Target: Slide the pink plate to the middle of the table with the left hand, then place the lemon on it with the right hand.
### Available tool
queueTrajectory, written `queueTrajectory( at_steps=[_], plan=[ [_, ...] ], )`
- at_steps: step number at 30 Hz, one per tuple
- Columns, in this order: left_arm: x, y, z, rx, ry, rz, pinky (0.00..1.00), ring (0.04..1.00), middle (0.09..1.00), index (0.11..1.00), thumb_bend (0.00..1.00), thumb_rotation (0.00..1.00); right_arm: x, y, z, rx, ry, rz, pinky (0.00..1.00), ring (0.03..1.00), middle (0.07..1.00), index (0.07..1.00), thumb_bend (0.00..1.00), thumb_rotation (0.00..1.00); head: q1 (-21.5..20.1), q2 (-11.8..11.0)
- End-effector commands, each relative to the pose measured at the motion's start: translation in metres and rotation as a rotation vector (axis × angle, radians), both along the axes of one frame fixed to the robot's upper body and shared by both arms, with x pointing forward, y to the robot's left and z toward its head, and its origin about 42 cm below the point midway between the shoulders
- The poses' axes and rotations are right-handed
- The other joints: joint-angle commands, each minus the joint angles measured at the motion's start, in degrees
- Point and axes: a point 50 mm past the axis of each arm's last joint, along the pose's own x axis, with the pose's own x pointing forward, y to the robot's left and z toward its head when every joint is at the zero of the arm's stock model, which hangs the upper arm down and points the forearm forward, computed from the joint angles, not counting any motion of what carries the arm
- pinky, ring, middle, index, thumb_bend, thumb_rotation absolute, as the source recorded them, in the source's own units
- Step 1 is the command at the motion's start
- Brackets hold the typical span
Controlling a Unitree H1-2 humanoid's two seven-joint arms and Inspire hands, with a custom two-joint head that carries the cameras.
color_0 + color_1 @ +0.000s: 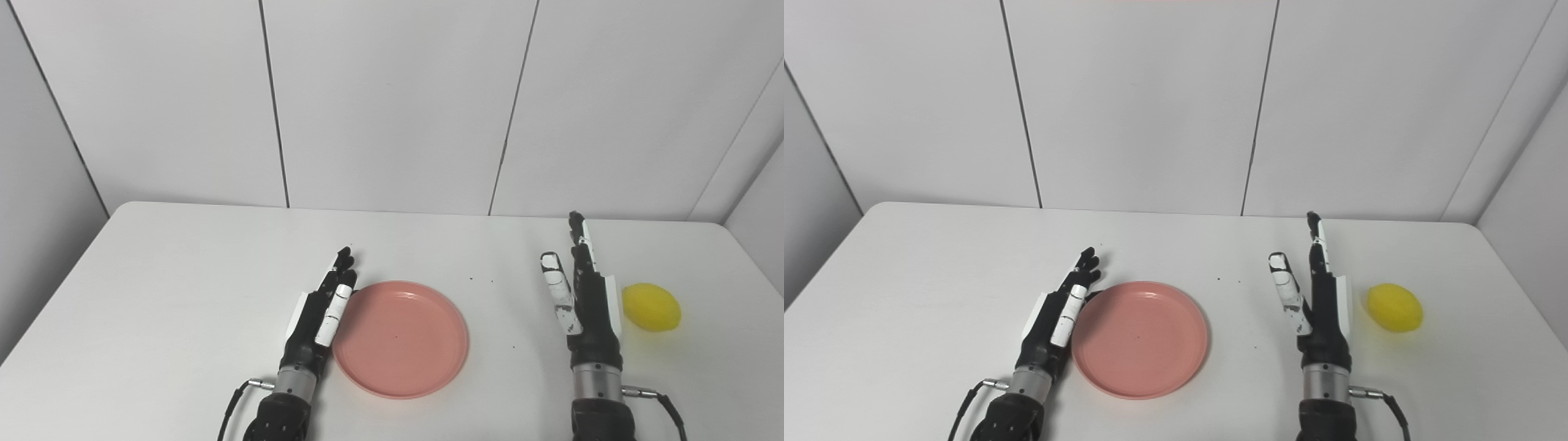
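Observation:
The pink plate (pixel 401 339) lies flat on the white table (pixel 184 275), near its middle and toward the front. My left hand (pixel 321 309) stands edge-on right against the plate's left rim, open, fingers straight and pointing away from me. A yellow lemon (pixel 651 307) rests on the table at the right. My right hand (pixel 582 291) is upright and open just left of the lemon, a small gap between them, holding nothing.
White wall panels (pixel 392 104) rise behind the table's far edge. A few tiny dark specks (pixel 481 280) dot the tabletop between plate and right hand. Cables (pixel 236 398) trail from both wrists at the front edge.

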Motion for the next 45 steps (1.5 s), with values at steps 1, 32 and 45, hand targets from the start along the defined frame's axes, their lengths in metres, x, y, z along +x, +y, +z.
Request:
queueTrajectory(
  at_steps=[1, 32, 45],
  plan=[
    [0.002, 0.003, -0.005, -0.002, 0.01, 0.033, 0.95, 0.937, 0.959, 0.951, 0.68, 1.0, 0.002, -0.01, 0.022, -0.043, -0.086, -0.042, 0.94, 0.955, 0.953, 0.952, 0.65, 0.99, 0.03, -0.07],
    [0.006, 0.016, -0.012, -0.138, -0.053, 0.003, 0.97, 0.97, 0.964, 0.958, 0.69, 1.0, -0.006, -0.086, 0.041, -0.196, 0.038, -0.346, 0.86, 0.924, 0.932, 0.922, 0.7, 0.71, -9.72, -1.97],
    [0.009, 0.027, -0.012, -0.185, -0.018, -0.071, 1.0, 1.0, 1.0, 1.0, 0.65, 1.0, -0.001, -0.108, 0.034, -0.269, 0.203, -0.404, 0.82, 0.898, 0.921, 0.912, 0.79, 0.41, -12.95, -1.59]
  ],
)
